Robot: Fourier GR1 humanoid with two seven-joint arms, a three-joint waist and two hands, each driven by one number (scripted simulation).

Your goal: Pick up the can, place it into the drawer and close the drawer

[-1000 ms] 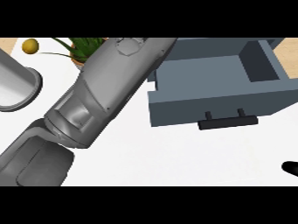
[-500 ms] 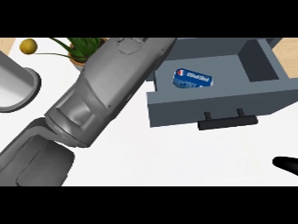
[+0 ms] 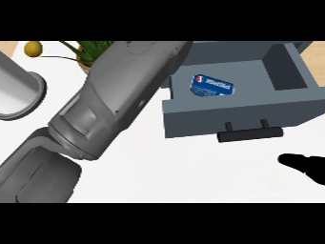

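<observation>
The blue can (image 3: 213,86) lies on its side inside the open grey drawer (image 3: 312,102), near its left wall. The drawer's dark handle (image 3: 249,134) faces me. My left forearm (image 3: 116,105) runs from the lower left up past the drawer's left corner, and its hand is out of sight beyond the top of the view. My black right hand (image 3: 318,168) comes in at the lower right, below and right of the handle. Only one finger of it shows, pointing left; the hand holds nothing and stays apart from the drawer.
A large grey cylinder (image 3: 6,88) stands at the left on the white counter (image 3: 193,176). Behind it are a small yellow fruit (image 3: 33,47) and a green plant (image 3: 91,50). The wooden floor shows past the counter's right edge.
The can came into sight inside the drawer. My right hand has moved in from the lower right edge toward the drawer front.
</observation>
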